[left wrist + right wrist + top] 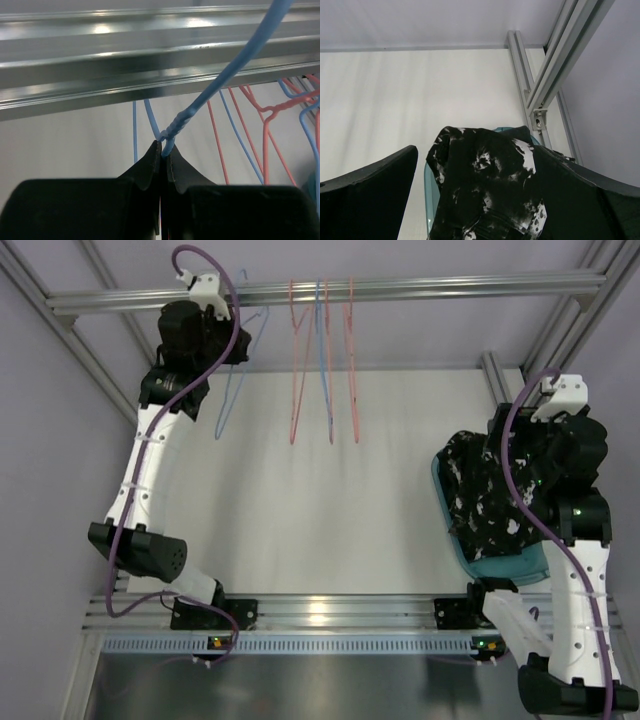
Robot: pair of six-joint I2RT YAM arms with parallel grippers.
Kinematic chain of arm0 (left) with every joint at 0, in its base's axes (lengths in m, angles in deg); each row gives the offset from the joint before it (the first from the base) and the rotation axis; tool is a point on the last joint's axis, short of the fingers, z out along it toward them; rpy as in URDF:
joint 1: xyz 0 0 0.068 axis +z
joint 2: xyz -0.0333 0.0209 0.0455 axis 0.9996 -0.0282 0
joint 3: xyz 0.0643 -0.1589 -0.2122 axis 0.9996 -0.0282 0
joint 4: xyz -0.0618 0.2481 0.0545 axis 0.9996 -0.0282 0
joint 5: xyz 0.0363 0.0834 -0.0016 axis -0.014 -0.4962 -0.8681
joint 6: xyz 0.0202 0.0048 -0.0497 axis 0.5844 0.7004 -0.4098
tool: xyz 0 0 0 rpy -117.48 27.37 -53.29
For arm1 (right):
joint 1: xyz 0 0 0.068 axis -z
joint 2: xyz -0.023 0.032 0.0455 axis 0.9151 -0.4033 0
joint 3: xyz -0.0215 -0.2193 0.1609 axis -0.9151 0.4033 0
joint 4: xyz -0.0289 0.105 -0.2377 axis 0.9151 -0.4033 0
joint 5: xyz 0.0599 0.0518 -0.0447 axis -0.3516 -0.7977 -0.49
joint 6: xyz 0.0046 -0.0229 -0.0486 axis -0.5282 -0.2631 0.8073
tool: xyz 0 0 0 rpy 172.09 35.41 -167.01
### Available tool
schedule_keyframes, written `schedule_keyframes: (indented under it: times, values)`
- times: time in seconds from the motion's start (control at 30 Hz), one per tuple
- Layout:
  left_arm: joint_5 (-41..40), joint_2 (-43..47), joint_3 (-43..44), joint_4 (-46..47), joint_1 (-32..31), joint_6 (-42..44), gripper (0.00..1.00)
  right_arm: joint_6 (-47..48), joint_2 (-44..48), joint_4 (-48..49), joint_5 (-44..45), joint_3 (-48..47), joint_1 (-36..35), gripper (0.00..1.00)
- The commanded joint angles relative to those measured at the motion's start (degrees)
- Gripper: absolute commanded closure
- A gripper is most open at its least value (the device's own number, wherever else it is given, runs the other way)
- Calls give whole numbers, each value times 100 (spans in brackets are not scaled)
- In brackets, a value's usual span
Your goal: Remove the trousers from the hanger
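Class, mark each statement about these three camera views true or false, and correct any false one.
1. The left claw is shut on the twisted neck of a blue hanger. True.
2. The printed trousers hang from a red hanger. False: they lie heaped on the teal bin.
3. The right claw stands open. True.
4. Every hanger on the rail is blue. False: several red hangers hang there too.
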Motion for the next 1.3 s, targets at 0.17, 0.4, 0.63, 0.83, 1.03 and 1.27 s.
schedule_keyframes:
  times: [0.17, 0.4, 0.63, 0.83, 1.03, 1.27]
  values:
    - [-626, -390, 425, 325, -426, 174, 96, -271, 56, -69, -229, -183, 86, 1]
    - [-801, -575, 398, 325, -628, 157, 93, -282, 3, -60, -291, -253, 95, 1]
    - [-977, -479, 275, 333, -716, 139, 60, -308, -23, -104, -387, -341, 95, 1]
    - [-1021, 101, -181, 333, -708, 280, 31, -203, -58, -104, -519, -385, 95, 1]
    - [-829, 874, -743, 377, -532, 193, 6, -11, -155, -60, -686, -482, 95, 1]
    - [163, 1840, -1596, 369, 697, -651, 2, 140, -234, -33, -1028, -543, 95, 0]
